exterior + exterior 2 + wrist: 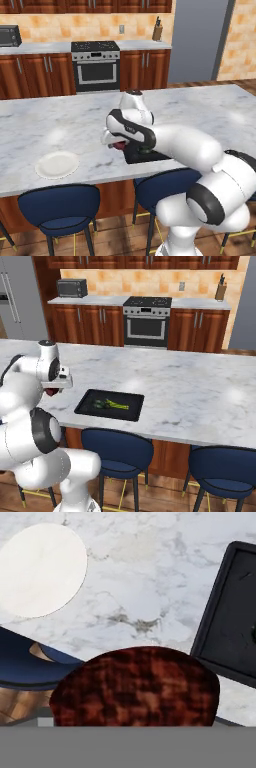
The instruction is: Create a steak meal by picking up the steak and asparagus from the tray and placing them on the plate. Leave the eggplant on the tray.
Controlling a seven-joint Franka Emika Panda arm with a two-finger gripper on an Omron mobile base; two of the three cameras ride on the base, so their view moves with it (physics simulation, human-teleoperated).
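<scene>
My claw holds the steak. The jaws stand wide, because the piece of meat between them is broad. In the hand view the steak is a big dark red lump with a mottled surface, very close to the camera. In the left base view I see only a small red part of it under my white hand, and in the right base view it shows as a small dark red bit below my hand.

I am above the marble table, between the tray and the plate. The steak is in the air; it touches neither of them.

The black tray lies near the front edge of the table. On it there are the asparagus, a thin yellow-green stalk, and just beside it the eggplant, a small very dark lump. I cannot tell if these two touch each other. In the hand view the tray is at the right edge.

The white round plate has nothing on it. In the left base view it lies to the left of my hand, also near the front edge, well apart from the tray. In the hand view it is at the upper left.

Blue stools stand under the front edge of the table.
</scene>
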